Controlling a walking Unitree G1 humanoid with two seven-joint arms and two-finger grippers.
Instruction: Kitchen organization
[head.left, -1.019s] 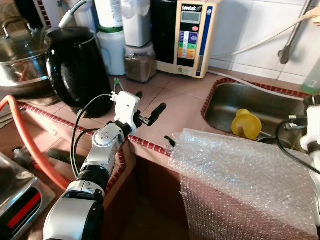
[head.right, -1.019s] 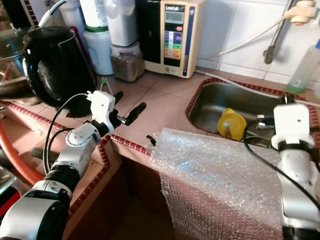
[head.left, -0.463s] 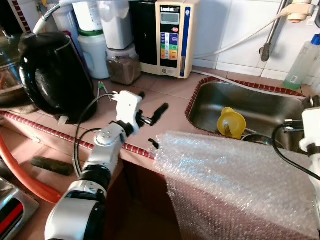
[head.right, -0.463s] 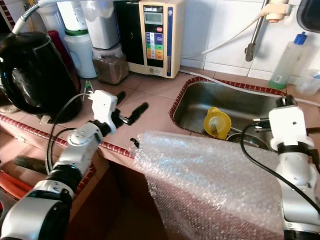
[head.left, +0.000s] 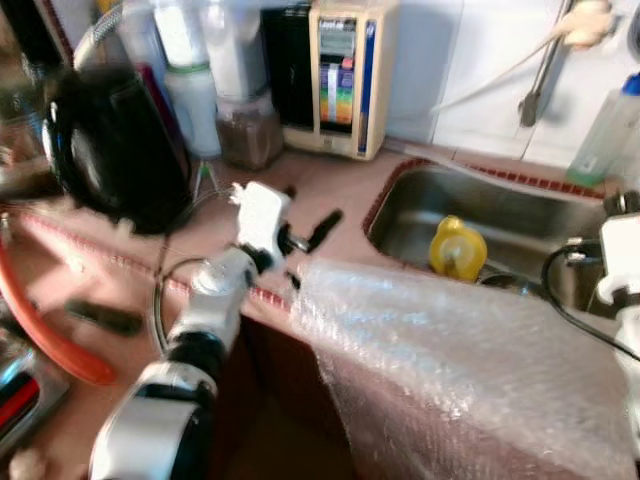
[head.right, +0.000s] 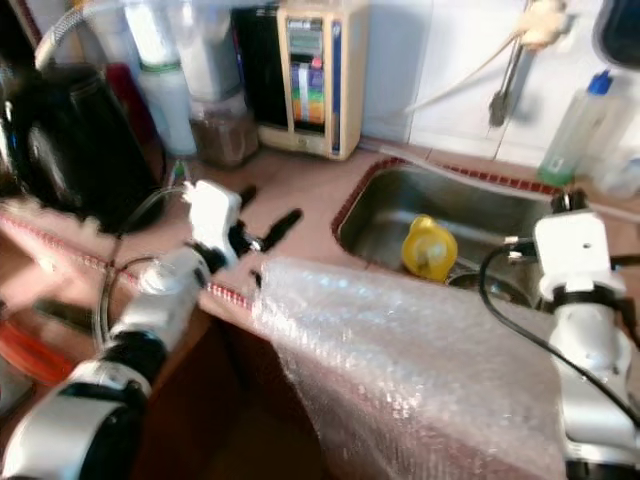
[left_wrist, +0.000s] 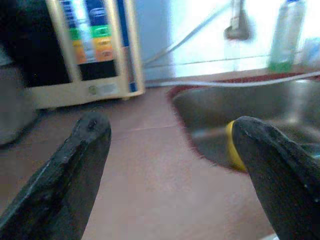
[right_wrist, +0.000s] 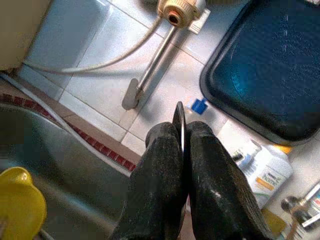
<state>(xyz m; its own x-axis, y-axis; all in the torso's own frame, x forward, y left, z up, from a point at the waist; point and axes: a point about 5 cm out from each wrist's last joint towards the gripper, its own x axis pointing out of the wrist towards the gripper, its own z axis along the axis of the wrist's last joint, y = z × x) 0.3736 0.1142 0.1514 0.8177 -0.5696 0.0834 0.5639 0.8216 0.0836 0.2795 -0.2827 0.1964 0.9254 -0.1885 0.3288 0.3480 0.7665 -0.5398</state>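
Observation:
A big sheet of bubble wrap (head.left: 450, 350) hangs over the counter's front edge, before the steel sink (head.left: 500, 195). A yellow cup (head.left: 455, 250) lies in the sink. My left gripper (head.left: 305, 215) hovers open just above the tiled counter, left of the sink, its fingers (left_wrist: 75, 170) spread wide with nothing between them. The wrap's left corner lies just below it. My right arm (head.right: 570, 250) stands at the sink's right end. Its gripper (right_wrist: 181, 135) points at the tiled wall and is shut on a thin dark flat piece (right_wrist: 179, 112), seen edge-on.
A black kettle (head.left: 110, 150), bottles, a jar (head.left: 250, 135) and a cream water unit (head.left: 345, 75) line the counter's back. An orange hose (head.left: 40, 330) curves at the left. A soap bottle (head.left: 605, 135) and tap pipe (head.left: 540, 70) stand behind the sink.
The whole view has shifted and blurred, so the camera moved. Both arms keep about the same poses, and the bubble wrap still hangs over the counter edge.

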